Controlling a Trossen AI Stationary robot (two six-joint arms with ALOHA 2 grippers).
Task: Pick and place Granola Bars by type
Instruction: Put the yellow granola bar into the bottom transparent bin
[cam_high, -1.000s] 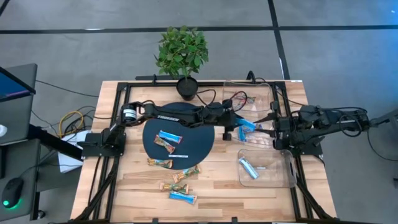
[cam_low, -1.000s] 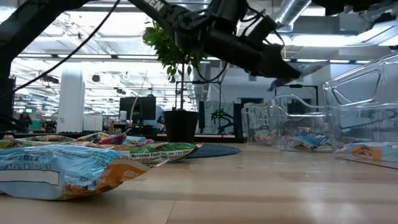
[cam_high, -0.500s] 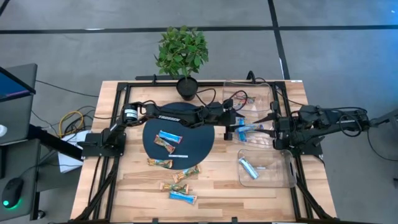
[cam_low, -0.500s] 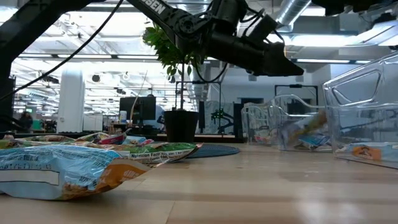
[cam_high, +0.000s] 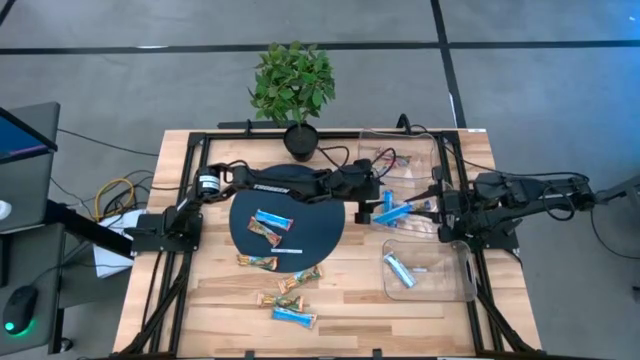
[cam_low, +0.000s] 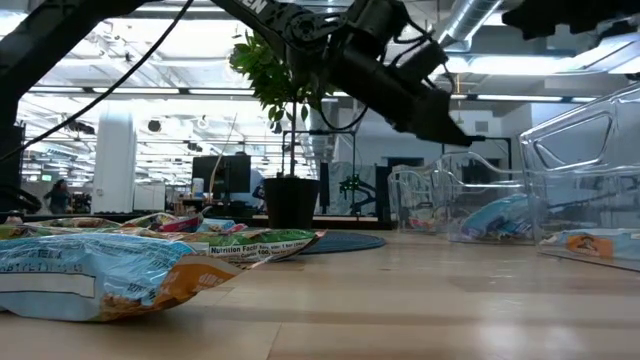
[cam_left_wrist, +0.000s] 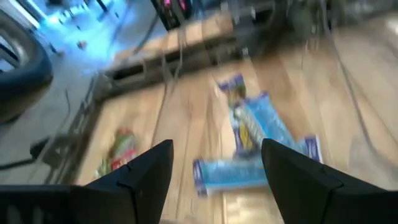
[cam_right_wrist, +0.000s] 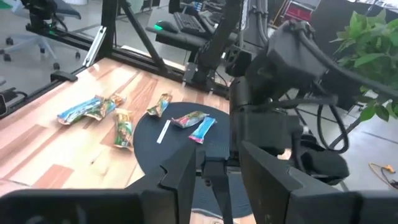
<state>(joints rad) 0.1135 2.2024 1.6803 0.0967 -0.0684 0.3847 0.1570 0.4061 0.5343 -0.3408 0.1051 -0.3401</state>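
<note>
While its fingers (cam_left_wrist: 149, 171) stand spread with nothing between them, the left gripper (cam_high: 362, 203) hangs beside the middle clear bin (cam_high: 425, 150), where blue bars (cam_high: 392, 211) lie. The right gripper (cam_high: 440, 205), also spread, waits near the bins. Other Granola Bars (cam_high: 272, 225) lie on the dark mat (cam_high: 320, 230) and on the table (cam_high: 220, 290).

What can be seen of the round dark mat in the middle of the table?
The round dark mat is a thin, flat, navy-black disc that looks matte. It lies flat on the wooden slatted table, in front of the black plant pot. On it rest a blue foil-wrapped bar, a brown-orange foil-wrapped bar and a thin white strip. The left arm crosses above its far edge.
</note>
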